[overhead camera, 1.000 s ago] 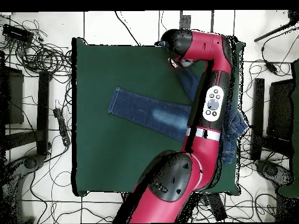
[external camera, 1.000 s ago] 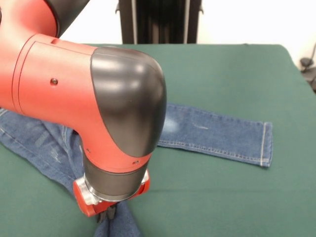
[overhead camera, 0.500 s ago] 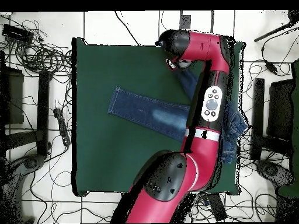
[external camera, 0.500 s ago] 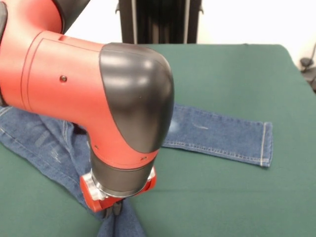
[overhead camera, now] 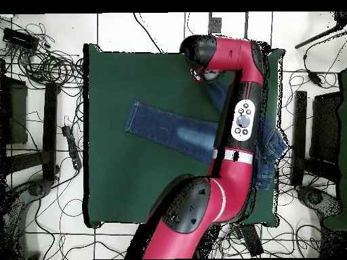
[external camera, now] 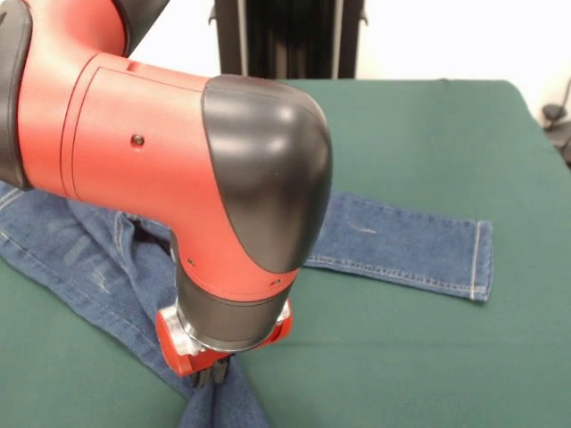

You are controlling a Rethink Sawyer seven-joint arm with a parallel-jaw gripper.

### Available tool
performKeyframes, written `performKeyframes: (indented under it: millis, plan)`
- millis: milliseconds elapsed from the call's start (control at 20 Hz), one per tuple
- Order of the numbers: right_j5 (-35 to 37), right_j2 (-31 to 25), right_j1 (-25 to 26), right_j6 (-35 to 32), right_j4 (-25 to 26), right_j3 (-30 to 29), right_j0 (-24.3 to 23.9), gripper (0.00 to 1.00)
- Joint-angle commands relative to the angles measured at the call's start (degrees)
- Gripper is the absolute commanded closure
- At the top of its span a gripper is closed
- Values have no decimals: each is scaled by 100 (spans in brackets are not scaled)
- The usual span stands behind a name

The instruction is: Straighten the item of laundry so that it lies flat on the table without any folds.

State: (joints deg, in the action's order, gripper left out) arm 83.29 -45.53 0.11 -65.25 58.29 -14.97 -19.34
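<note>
In the front view, the jeans lie spread on the green bench, one leg angling down beneath the arm. There the pincer touches the denim, its grip closed on the cloth. Rightward, the other leg lies flat.

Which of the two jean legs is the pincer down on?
The pincer sits on the blue denim jeans' leg running toward the picture's bottom edge in the front view, not the flat leg with the hemmed cuff spread on the dark green table.

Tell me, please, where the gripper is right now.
In the front view the gripper is at the bottom left, low over the jeans leg that runs off the bottom edge.
</note>
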Motion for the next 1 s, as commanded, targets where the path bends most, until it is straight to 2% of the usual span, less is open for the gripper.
performKeyframes:
  millis: [50,1000]
  plan:
    - [126,218,73,-1738,-182,-493,336,100]
    - [23,808,-21,-2140,-667,-635,495,100]
